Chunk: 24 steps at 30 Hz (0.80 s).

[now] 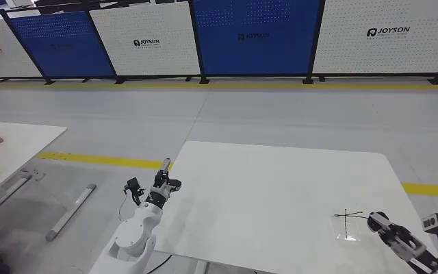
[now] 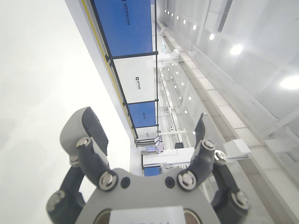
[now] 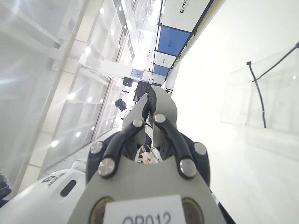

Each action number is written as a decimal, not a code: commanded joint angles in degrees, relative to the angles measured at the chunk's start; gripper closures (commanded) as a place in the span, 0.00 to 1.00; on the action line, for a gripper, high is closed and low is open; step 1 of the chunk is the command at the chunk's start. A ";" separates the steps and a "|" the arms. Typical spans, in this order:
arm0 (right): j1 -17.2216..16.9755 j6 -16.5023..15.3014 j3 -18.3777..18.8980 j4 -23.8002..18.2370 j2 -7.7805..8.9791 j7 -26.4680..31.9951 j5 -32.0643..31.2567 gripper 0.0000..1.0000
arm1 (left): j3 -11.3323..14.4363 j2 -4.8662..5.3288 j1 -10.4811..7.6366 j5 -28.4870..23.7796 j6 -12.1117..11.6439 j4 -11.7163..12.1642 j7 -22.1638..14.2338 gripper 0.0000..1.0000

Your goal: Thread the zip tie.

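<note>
Top view: 2 zip ties [image 1: 348,218] crossed on 1 clear tray [image 1: 342,235], near right corner of desk [image 1: 274,192]; right gripper [image 1: 375,220] just beside.
Left wrist view: left gripper [image 2: 147,117] wide open, empty.
Right wrist view: right gripper closed, empty. Suggest: open it, pinch 1 tie nr head.

Zip ties [image 1: 348,218] lie crossed on a tray [image 1: 353,234] near the table's [image 1: 274,192] front right corner.

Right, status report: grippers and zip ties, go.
Left gripper open, empty, at left table edge. Right gripper shut, empty, beside the clear holder. Two zip ties crossed on it, untouched. Nothing blocks them.
</note>
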 commanded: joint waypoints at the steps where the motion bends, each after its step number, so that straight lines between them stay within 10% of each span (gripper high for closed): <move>1: 0.08 -0.05 0.03 0.15 0.01 0.16 0.08 1.00 | 0.00 0.00 0.00 0.00 0.00 0.00 0.00 0.00; 24: -0.24 -0.81 -7.06 -7.04 -1.89 -14.63 -0.44 1.00 | 0.00 0.00 0.00 0.00 0.00 0.00 0.00 0.00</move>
